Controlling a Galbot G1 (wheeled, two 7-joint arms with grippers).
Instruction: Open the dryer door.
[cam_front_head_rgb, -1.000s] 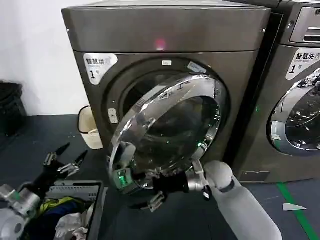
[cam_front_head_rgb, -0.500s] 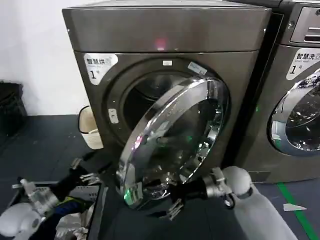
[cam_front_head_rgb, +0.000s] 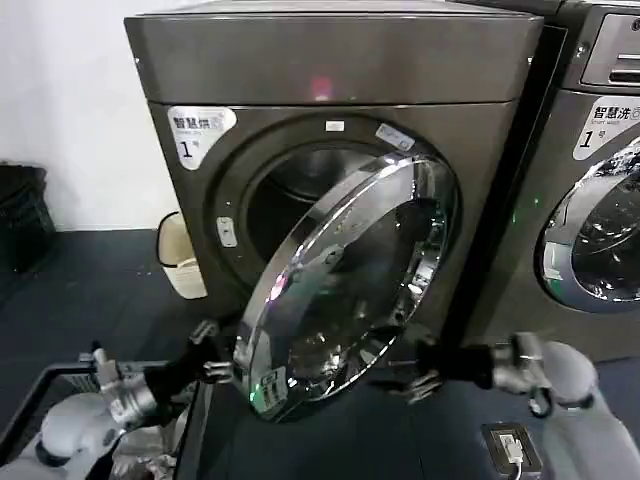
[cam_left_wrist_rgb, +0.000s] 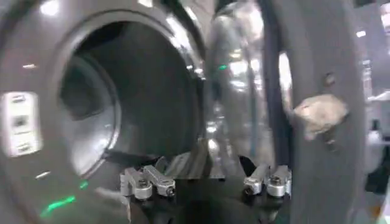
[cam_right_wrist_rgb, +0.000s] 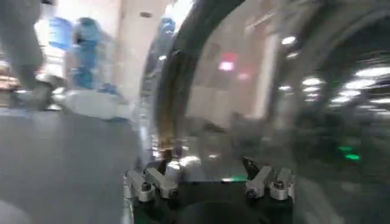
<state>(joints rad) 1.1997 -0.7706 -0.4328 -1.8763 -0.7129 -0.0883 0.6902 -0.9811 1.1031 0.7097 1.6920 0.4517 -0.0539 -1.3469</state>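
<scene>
The dryer door (cam_front_head_rgb: 350, 280), a chrome ring around dark glass, stands swung partly out from the grey dryer (cam_front_head_rgb: 330, 60), and the drum opening (cam_front_head_rgb: 285, 195) shows behind it. My left gripper (cam_front_head_rgb: 212, 355) is open, low at the door's left edge on its inner side. In the left wrist view that gripper (cam_left_wrist_rgb: 204, 173) faces the door's grey inner rim (cam_left_wrist_rgb: 317, 91) and glass bowl (cam_left_wrist_rgb: 237, 91). My right gripper (cam_front_head_rgb: 415, 375) is open, close to the door's lower right outer face. In the right wrist view it (cam_right_wrist_rgb: 207, 170) sits just before the chrome ring (cam_right_wrist_rgb: 177, 79).
A neighbouring machine (cam_front_head_rgb: 600, 200) with a similar chrome door stands to the right. A grey basket (cam_front_head_rgb: 40, 385) with clothes sits at the lower left under my left arm. A white bin (cam_front_head_rgb: 180, 260) stands beside the dryer, and a dark object (cam_front_head_rgb: 20, 210) sits by the wall.
The door has swung further out from the dryer. My right gripper moved right and slightly higher along the door. My left gripper moved right, up to the door's lower left edge.
</scene>
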